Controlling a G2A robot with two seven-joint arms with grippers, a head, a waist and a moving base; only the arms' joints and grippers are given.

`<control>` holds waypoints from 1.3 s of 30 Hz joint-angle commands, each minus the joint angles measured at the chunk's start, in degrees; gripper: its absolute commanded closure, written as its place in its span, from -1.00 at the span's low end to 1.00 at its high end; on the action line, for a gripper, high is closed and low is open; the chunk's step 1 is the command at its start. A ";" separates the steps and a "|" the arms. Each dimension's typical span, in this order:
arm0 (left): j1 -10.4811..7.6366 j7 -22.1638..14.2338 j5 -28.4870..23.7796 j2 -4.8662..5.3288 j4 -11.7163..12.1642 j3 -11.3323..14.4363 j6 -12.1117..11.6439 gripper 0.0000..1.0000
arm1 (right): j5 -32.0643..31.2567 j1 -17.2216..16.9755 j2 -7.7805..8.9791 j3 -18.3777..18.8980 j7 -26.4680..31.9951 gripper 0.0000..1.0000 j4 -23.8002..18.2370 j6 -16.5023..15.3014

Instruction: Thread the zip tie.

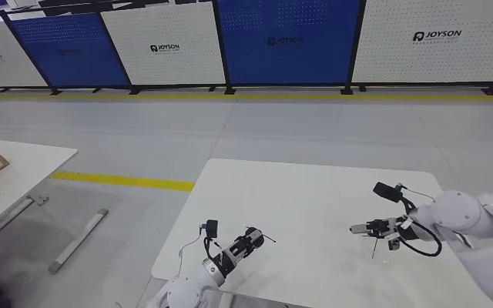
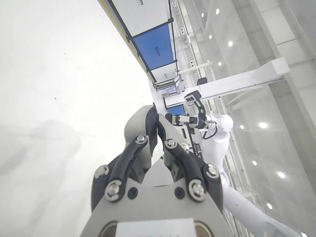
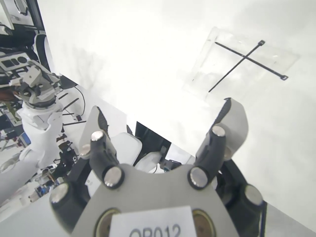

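Two black zip ties lie crossed on a clear plastic sheet [image 3: 209, 57] on the white table [image 1: 308, 200]; one zip tie [image 3: 266, 68] has its head at the sheet's edge, and the other zip tie [image 3: 227, 75] runs across it. My right gripper [image 3: 164, 114] is open a short way off from them, at the table's right side [image 1: 357, 229]. My left gripper [image 2: 155, 122] is shut near the front left edge [image 1: 256, 237]. In the top view a thin black zip tie [image 1: 269, 239] sticks out at its tip.
The table's front edge runs close under my left arm. A second white table [image 1: 31, 165] stands off to the left. Blue and white partition panels [image 1: 285, 42] line the far side of the floor.
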 commanded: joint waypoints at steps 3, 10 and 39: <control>0.00 0.00 0.00 0.00 0.00 0.00 0.00 1.00 | -1.48 1.69 -1.25 -1.32 -1.50 -1.00 5.42 -0.28; 0.00 0.00 0.00 0.00 0.00 0.00 0.00 1.00 | -1.49 1.96 -1.50 -1.55 -1.48 -1.00 5.67 -0.28; 0.00 0.00 0.00 0.00 0.00 0.00 0.00 1.00 | -6.24 0.67 -1.92 -1.61 -2.24 -1.00 4.53 -0.28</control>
